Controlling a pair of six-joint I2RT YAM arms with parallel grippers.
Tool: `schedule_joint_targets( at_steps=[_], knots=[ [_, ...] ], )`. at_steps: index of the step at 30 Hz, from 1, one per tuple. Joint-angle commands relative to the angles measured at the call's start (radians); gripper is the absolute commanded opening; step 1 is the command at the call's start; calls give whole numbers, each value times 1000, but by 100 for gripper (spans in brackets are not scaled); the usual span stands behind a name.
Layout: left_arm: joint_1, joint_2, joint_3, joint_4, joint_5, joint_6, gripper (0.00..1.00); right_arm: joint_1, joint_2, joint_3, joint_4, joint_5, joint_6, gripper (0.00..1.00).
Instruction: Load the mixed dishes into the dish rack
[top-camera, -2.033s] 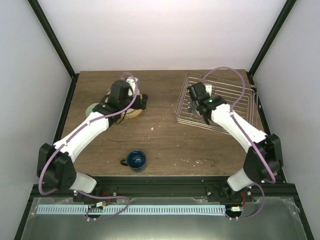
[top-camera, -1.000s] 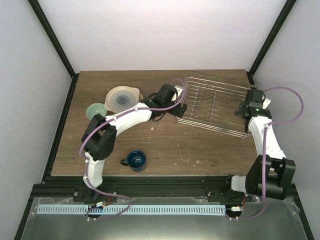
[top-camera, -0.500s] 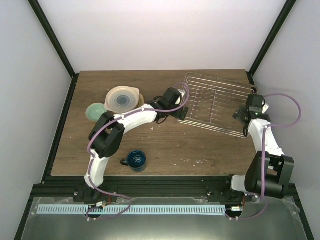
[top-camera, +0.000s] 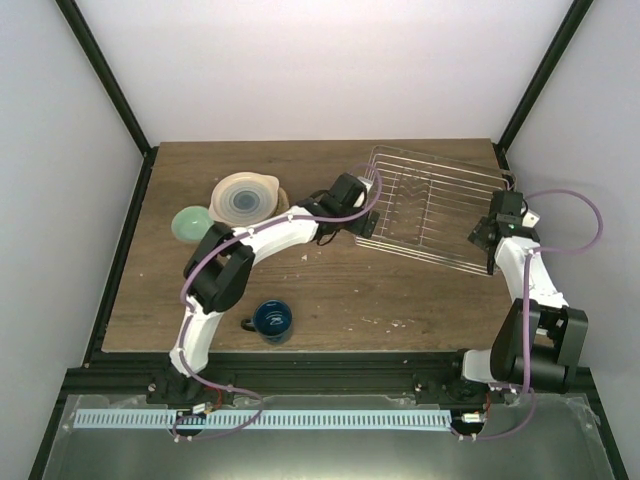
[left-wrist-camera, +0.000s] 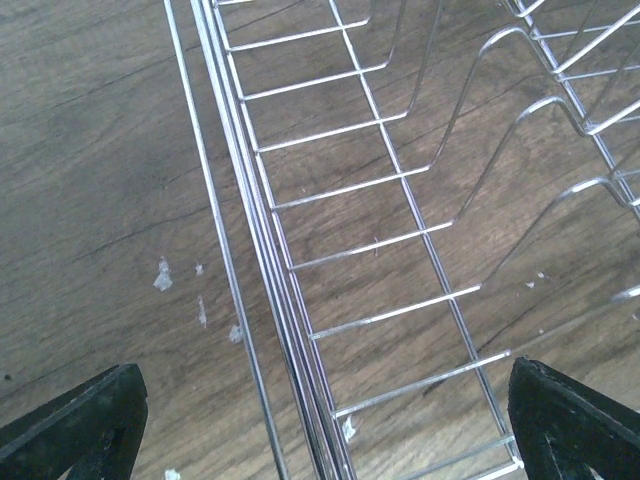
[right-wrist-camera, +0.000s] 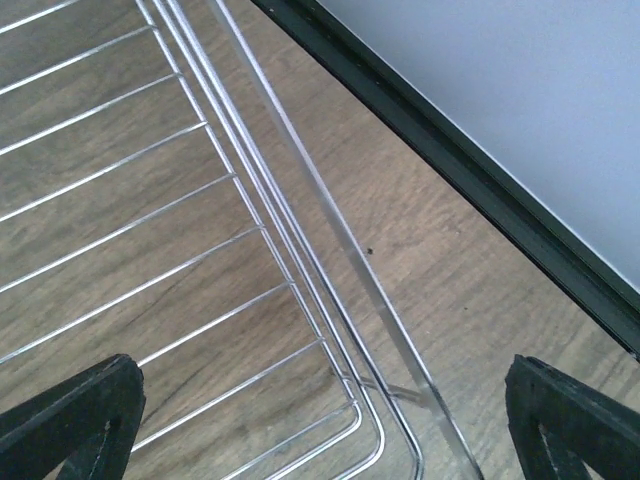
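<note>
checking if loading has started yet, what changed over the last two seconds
The left gripper swung right, from over the stack of plates to the left rim of the dish rack. The right gripper swung from the rack's left part to its right rim. Both are open astride the rim wires and took hold of nothing. The plates, mint bowl and blue mug stayed put; the rack looks unmoved.

From the middle of the table (top-camera: 330, 290), the dish rack (top-camera: 430, 205) lies at two o'clock. The plates (top-camera: 243, 197) are stacked at ten, with the bowl (top-camera: 189, 222) just beside them at their eight. The mug (top-camera: 272, 317) stands apart at seven. The left gripper (left-wrist-camera: 330, 410) straddles the rack's nine-o'clock rim, and the right gripper (right-wrist-camera: 320, 420) hangs over its three-o'clock rim.
</note>
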Motion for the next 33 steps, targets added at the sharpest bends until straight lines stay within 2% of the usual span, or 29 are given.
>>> schedule_joint_targets(
  at_steps=[1,8,18,25,33],
  knots=[
    [-7,56,58,-57,-17,8,100,-11,5,44,-38,39,16,100],
    [-8,70,79,-90,-28,11,100,-14,55,7,5,-33,3,100],
    [-7,-11,-27,-135,-31,-1,100,-13,80,-3,24,-68,-19,100],
    [-11,-124,-151,-150,-11,-11,100,-14,143,49,15,-117,-67,100],
    [-46,-160,-158,-186,15,-10,100,-14,214,169,-58,-92,-115,100]
  ],
)
